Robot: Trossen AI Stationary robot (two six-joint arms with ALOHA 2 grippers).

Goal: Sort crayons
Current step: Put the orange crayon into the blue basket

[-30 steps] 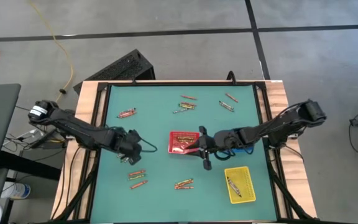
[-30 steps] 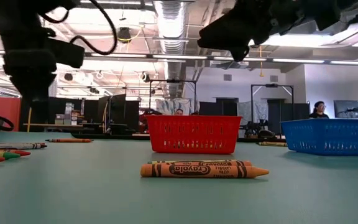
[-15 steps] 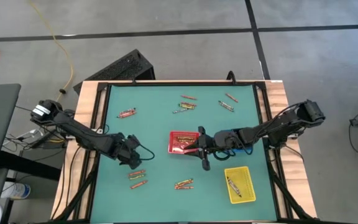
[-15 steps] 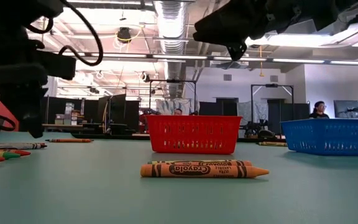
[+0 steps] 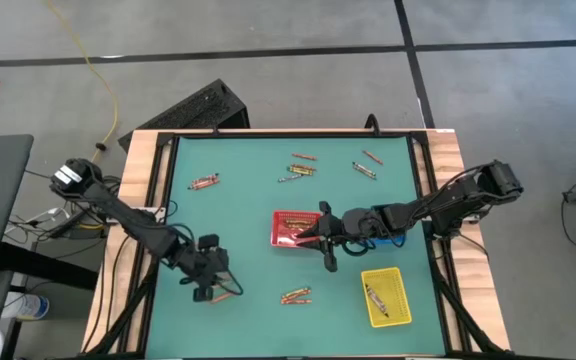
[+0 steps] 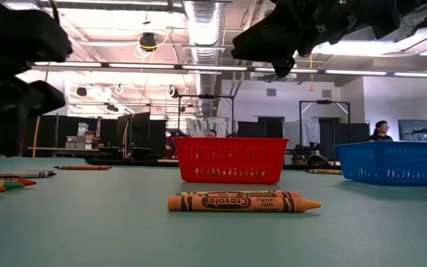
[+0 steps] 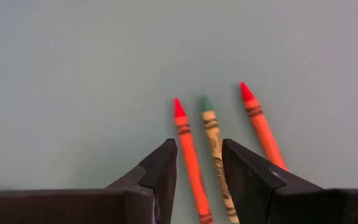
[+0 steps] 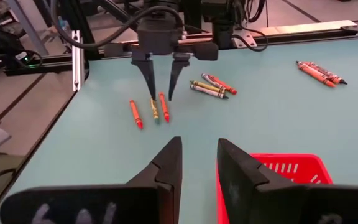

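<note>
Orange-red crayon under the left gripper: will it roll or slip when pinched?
Likely rolls if nudged: the orange-red crayon is a thin round stick lying flat on the table. Probably stiff and light. The left gripper straddles it with open fingers; the green-tipped crayon alongside may get bumped.

My high view looks straight down on the whole table (image 5: 248, 200); the low one sits at tabletop level, facing the room. My left wrist camera stares close at the mat; the right wrist shares the red tray (image 8: 291, 171) with both
</note>
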